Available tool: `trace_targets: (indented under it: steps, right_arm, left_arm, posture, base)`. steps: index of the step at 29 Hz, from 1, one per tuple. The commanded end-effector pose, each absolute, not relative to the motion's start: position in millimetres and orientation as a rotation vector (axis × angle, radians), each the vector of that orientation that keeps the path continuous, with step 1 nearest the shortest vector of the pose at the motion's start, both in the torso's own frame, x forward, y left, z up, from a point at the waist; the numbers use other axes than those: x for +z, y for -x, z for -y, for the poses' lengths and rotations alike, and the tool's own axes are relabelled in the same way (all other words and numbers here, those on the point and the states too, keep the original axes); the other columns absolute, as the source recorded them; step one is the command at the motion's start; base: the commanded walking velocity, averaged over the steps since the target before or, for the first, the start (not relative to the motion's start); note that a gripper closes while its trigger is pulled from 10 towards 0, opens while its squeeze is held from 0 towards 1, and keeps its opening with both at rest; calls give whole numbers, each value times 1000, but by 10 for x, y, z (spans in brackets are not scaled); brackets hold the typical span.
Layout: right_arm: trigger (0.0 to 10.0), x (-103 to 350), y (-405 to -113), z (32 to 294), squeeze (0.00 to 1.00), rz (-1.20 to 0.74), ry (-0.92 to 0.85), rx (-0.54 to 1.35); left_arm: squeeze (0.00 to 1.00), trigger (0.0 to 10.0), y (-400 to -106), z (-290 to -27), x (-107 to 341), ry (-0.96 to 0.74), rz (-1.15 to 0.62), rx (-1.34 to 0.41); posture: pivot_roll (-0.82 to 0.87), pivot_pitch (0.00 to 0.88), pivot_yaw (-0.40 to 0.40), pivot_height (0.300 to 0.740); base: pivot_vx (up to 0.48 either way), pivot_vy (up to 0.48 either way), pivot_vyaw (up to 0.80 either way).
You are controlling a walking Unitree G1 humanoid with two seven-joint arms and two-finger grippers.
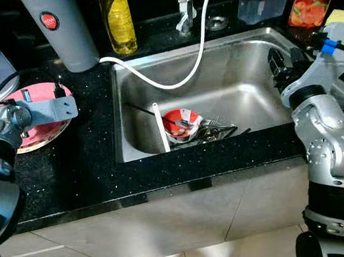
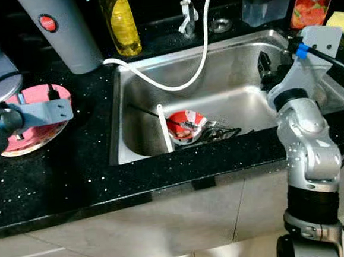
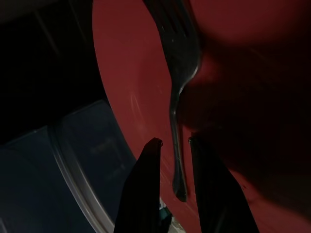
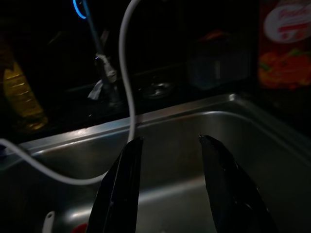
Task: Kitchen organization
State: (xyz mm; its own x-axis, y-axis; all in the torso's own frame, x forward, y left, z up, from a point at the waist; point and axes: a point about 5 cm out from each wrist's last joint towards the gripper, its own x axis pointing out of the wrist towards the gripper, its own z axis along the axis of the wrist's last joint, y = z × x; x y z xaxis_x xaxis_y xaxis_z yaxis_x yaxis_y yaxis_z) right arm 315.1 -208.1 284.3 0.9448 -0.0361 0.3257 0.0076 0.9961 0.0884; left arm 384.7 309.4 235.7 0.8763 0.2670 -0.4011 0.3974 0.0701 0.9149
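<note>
Here the left pincer [image 3: 172,145], fingers slightly spread, straddles the fork [image 3: 176,73] handle on the pink plate [image 1: 41,133]; its tines point toward 12 o'clock.

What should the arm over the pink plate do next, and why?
Probably close the left gripper on the fork. Its fingers straddle the fork's handle with a gap on both sides, over the pink plate, so nothing is gripped yet.

A metal fork [image 3: 181,82] lies flat on a pink plate [image 1: 37,124] that sits on the black counter [image 1: 79,165].
</note>
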Motion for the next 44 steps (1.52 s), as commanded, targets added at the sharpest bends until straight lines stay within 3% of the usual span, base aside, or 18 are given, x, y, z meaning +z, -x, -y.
trace_targets:
  steps: [1, 10, 11, 12, 13, 24, 25, 27, 28, 33, 34, 41, 42, 44]
  right_arm:
    - [10000, 2875, -3149, 1973, 0, 350, -95, 17]
    - [10000, 2906, -3159, 1866, 0, 341, -85, 70]
    - [10000, 2909, -3159, 1867, 0, 341, -85, 71]
    - [10000, 2913, -3160, 1865, 0, 341, -83, 72]
    - [10000, 2915, -3160, 1864, 0, 341, -83, 72]
    - [10000, 2910, -3180, 1883, 0, 339, -84, 63]
    - [10000, 2913, -3179, 1888, 0, 340, -83, 62]
    - [10000, 2915, -3179, 1892, 0, 341, -82, 61]
    - [10000, 2916, -3179, 1908, 0, 344, -80, 56]
    - [10000, 2926, -3174, 1925, 0, 353, -80, 48]
    - [10000, 2937, -3170, 1931, 0, 362, -80, 43]
    - [10000, 2975, -3154, 1973, 0, 385, -65, 23]
    - [10000, 3008, -3141, 2017, 0, 401, -45, 1]
    - [10000, 3021, -3138, 2031, 0, 407, -38, -7]
  left_arm:
    - [0, 10000, -3844, -3063, 2239, -1527, -569, -139]
    - [0, 10000, -3849, -3018, 2128, -1511, -552, -140]
    - [0, 4157, -3851, -3013, 2123, -1506, -545, -135]
    - [0, 784, -3851, -3012, 2118, -1505, -540, -133]
    - [0, 0, -3853, -3011, 2121, -1505, -537, -132]
    - [0, 0, -3878, -3014, 2246, -1484, -446, -76]
    - [0, 2196, -3919, -2956, 2351, -1460, -368, -52]
    - [0, 2196, -3945, -2914, 2427, -1442, -314, -36]
    - [0, 10000, -4014, -2785, 2712, -1428, -129, 41]
    - [0, 10000, -4060, -2568, 3195, -1289, 119, 118]
    - [0, 10000, -4060, -2407, 3375, -1194, 228, 77]
    - [0, 10000, -4049, -2049, 3481, -965, 347, -100]
    - [0, 10000, -4056, -1762, 3472, -780, 387, -228]
    - [0, 10000, -4059, -1662, 3463, -706, 393, -275]
  posture:
    - [31, 167, 140, 740]
    - [5, 188, 116, 740]
    - [1, 188, 113, 740]
    - [0, 187, 112, 740]
    - [-2, 186, 112, 740]
    - [-1, 170, 108, 740]
    - [-3, 163, 108, 740]
    - [-3, 163, 108, 740]
    - [-3, 152, 108, 740]
    - [-3, 132, 112, 740]
    - [-5, 124, 112, 740]
    - [-6, 101, 116, 740]
    - [-3, 92, 115, 740]
    - [-3, 90, 116, 740]
  base:
    - [0, 0, 0]
    - [0, 0, 0]
    - [0, 0, 0]
    - [0, 0, 0]
    - [0, 0, 0]
    - [0, 0, 0]
    - [0, 0, 0]
    - [0, 0, 0]
    - [0, 0, 0]
    - [0, 0, 0]
    - [0, 0, 0]
    - [0, 0, 0]
    - [0, 0, 0]
    - [0, 0, 0]
